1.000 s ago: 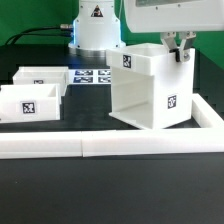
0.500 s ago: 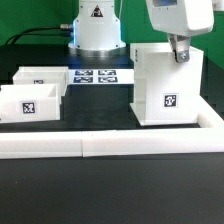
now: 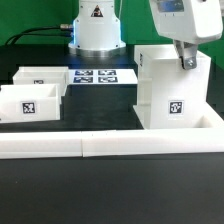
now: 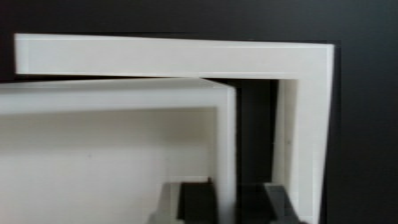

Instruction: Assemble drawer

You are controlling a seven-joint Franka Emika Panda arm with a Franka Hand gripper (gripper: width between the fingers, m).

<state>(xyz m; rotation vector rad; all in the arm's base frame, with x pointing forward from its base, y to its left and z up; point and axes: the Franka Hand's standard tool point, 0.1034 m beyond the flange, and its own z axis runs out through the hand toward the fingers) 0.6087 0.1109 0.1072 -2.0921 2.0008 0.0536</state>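
Note:
The drawer housing, a tall white box with square tags, stands upright at the exterior view's right, inside the corner of the long white L-shaped bar. My gripper comes down on the housing's upper right edge and is shut on its wall. In the wrist view the housing fills the lower part, the bar's corner lies beyond it, and my black fingers straddle the housing's edge. Two open-top trays, the near one and the far one, sit at the left, apart from the housing.
The marker board lies flat at the back middle, in front of the robot base. The bar runs along the front and up the right side, fencing in the housing. The table top is black.
The housing has turned from skewed to square with the bar and shifted right into the corner. My gripper moved right and slightly down with it.

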